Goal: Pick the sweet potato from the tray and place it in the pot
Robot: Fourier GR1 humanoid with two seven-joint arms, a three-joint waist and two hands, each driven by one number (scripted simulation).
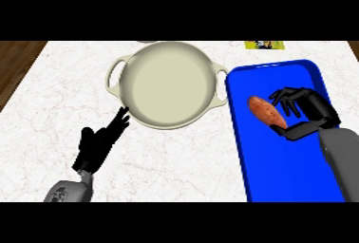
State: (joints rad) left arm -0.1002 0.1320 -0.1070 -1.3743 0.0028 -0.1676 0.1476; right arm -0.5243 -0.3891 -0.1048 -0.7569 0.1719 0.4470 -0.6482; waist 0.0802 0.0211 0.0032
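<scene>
An orange-brown sweet potato [266, 111] lies on the blue tray [270, 156] at the right. My right hand [308, 111] is over the tray just right of it, fingers curled toward the potato's right side and thumb hooked near its lower end; the grasp is not closed round it. A cream pot [167, 85] with two side handles stands left of the tray, with nothing inside. My left hand [98, 142] rests open on the counter below the pot's lower left rim, fingertips close to the rim.
The white marble counter [63, 85] has a dark wooden edge at the far left. A small yellow-green packet [265, 44] lies at the back behind the tray.
</scene>
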